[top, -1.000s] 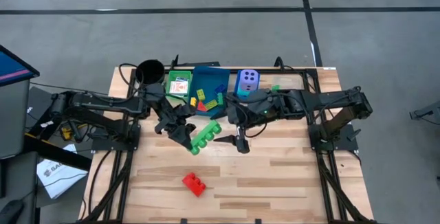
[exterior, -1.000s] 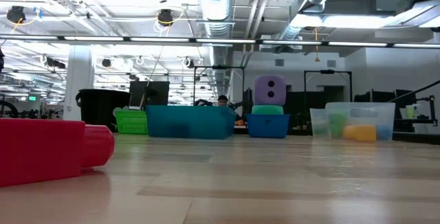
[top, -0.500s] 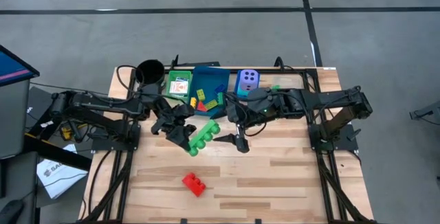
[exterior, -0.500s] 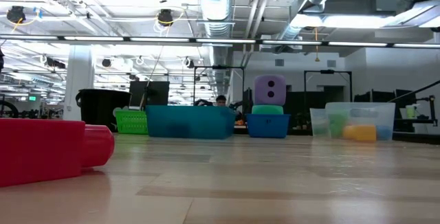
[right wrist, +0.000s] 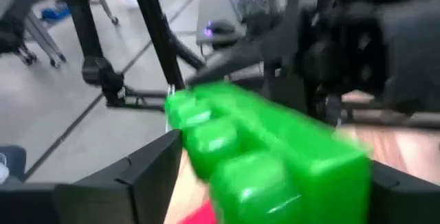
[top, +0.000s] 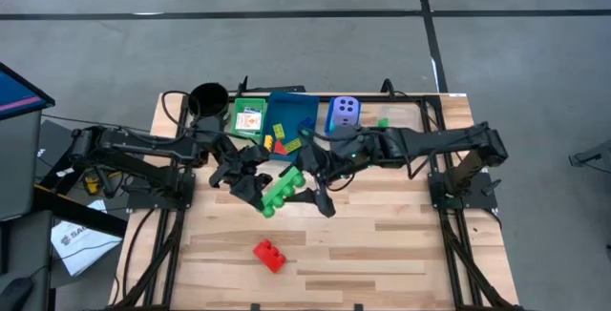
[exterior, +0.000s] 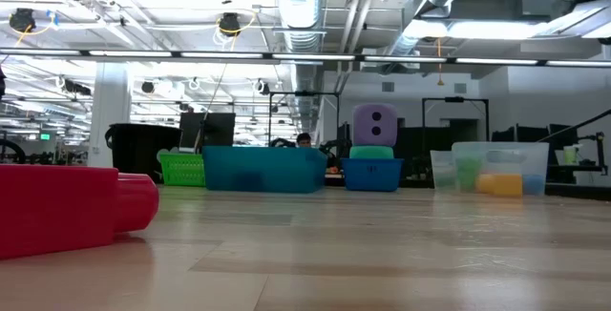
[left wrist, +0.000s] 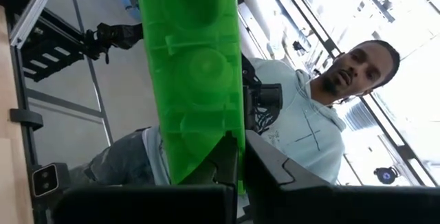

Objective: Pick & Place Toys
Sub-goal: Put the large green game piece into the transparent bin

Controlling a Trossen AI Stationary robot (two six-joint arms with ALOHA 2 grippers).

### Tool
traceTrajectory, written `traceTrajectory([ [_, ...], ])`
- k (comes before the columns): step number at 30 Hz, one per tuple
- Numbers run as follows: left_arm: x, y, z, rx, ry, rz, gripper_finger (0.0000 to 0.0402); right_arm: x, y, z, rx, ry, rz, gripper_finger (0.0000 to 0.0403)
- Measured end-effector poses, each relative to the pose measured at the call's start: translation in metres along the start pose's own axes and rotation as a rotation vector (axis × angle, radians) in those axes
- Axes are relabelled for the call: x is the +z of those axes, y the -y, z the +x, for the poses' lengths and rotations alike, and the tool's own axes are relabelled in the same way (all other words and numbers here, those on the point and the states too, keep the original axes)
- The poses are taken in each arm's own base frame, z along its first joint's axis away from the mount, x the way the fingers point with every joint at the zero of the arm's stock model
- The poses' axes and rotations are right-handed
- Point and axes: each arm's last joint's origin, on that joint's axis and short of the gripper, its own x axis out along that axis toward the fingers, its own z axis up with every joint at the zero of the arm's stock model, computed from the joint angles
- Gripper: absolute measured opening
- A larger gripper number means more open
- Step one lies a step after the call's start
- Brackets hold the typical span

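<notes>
— Where can I pass?
— The near table lies open, apart from the red brick.
— And far?
— Blocked: trays, black cup and purple dice line that edge.

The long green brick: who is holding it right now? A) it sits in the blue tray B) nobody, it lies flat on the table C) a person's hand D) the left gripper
D: the left gripper is shut on the long green brick, its dark fingers pinching the brick's end in the left wrist view, while the right gripper reaches in with open jaws around it.
</notes>
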Motion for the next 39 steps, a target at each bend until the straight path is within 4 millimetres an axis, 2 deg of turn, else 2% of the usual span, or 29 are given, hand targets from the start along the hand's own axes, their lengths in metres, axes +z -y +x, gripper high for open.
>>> traceTrajectory([
  [16, 0.000, 0.000, 0.000, 0.000, -0.009, -0.002, 0.0003, 0.001, 0.001, -0.002, 0.026, 0.005, -0.005, 0.0170],
  [20, 0.002, -0.001, -0.002, 0.009, 0.014, -0.001, 0.0013, 0.002, 0.000, -0.002, 0.030, 0.003, -0.003, 0.0169],
  [25, 0.003, -0.001, -0.002, 0.025, 0.050, -0.022, 0.0050, 0.002, 0.001, -0.003, 0.019, 0.007, 0.011, 0.0168],
  [33, 0.004, -0.003, -0.005, 0.035, 0.054, -0.094, 0.0135, 0.000, 0.001, -0.002, 0.013, -0.010, 0.028, 0.0168],
  [39, 0.010, -0.006, -0.016, 0.039, 0.035, -0.097, 0.0197, -0.001, 0.002, -0.004, -0.010, -0.028, 0.048, 0.0167],
])
